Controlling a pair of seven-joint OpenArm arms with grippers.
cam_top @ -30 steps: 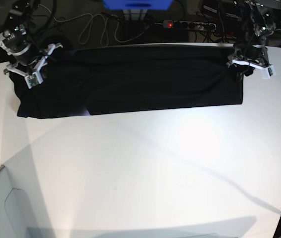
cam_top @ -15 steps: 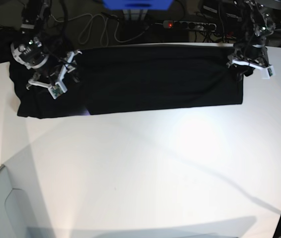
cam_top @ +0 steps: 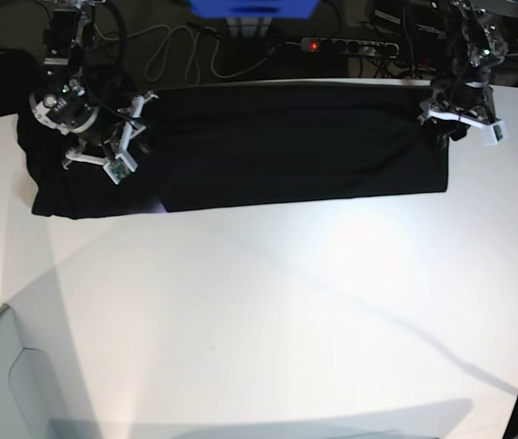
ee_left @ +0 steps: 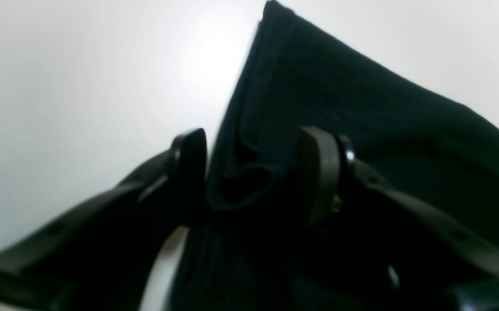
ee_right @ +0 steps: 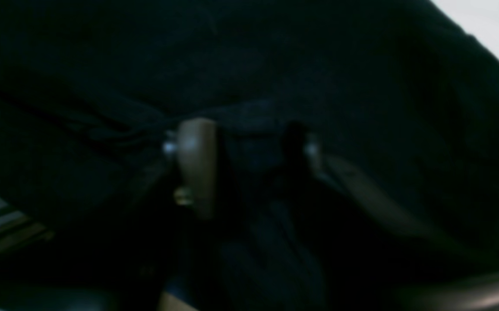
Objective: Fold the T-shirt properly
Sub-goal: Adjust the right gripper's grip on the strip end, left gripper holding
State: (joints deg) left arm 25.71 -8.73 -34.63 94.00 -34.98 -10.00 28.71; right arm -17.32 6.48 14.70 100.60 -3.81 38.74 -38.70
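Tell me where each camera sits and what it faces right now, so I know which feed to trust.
Base: high in front, looking down on the white table, the T-shirt spread along its far edge, both arms at its ends.
Left wrist: behind the left pincer, its jaws astride a T-shirt edge fold.
Right wrist: behind the right pincer, jaws around bunched dark cloth; blurry.
Shared: all three show the T-shirt; base also shows both pincers.
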